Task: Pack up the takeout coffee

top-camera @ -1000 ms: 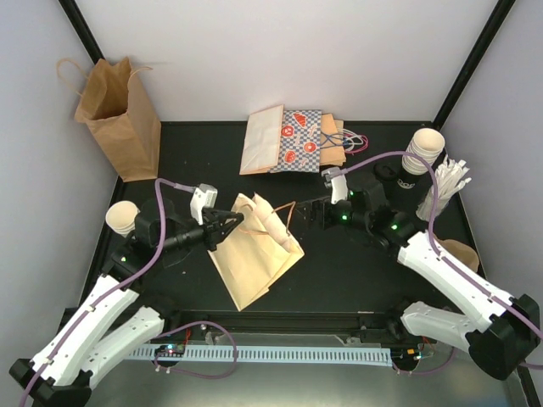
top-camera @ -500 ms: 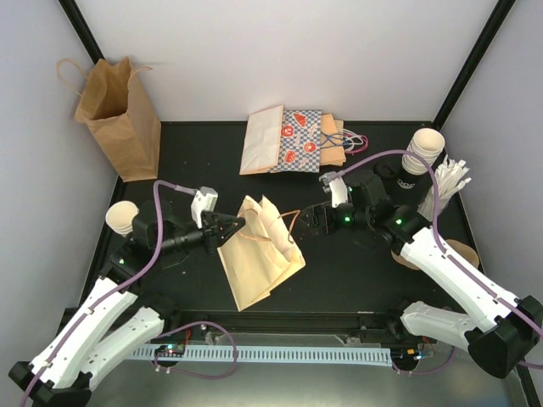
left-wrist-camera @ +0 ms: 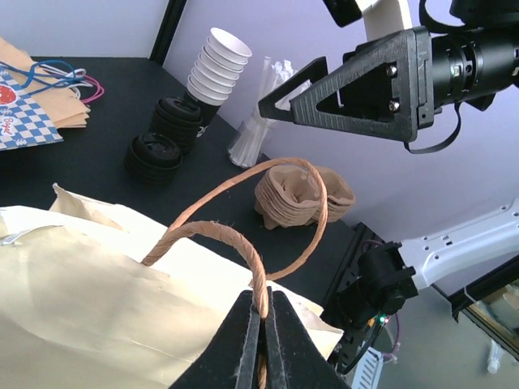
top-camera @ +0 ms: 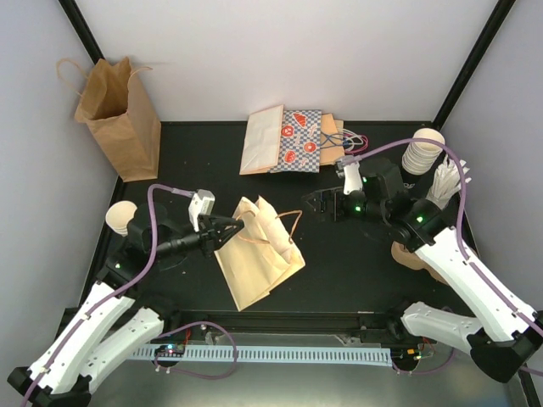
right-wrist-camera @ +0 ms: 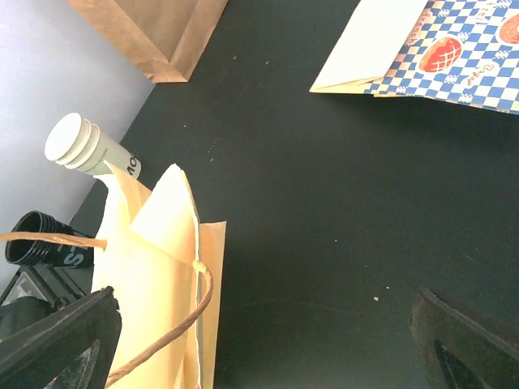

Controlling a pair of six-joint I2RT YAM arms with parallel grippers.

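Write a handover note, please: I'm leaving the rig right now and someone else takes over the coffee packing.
Left gripper: shut on the handle of the bag.
Right gripper: open, empty, above the table, right of the bag.
Bag: mid-table, upright.
Cups: right stack at the far right, left stack at the left edge; none held, none seen in the bag.
Done: handle gripped.
Left: likely open the bag, fetch a cup, put it in.

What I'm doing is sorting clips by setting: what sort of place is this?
Probably a lab robot cell staged for takeout packing: black table between white walls, stacked cups, paper bags.
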